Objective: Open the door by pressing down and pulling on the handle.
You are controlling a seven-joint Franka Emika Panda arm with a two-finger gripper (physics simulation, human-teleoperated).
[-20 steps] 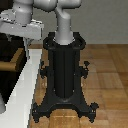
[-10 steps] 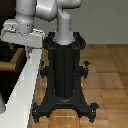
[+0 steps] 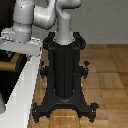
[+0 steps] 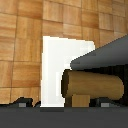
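Where wood floor (image 4: pixel 30 30) shows, tan handle (image 4: pixel 95 86) against white frame (image 4: pixel 55 70).

Matt wooden handle (image 4: pixel 95 85), seemingly glossy black pedestal (image 3: pixel 64 75)

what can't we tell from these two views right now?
- Handle contact: wrist view shows a dark shape just above it; touching or not is unclear.
- Door: no panel can be picked out; only a dark strip at the wrist view's edge.
- Handle: in the exterior view, only partly visible.
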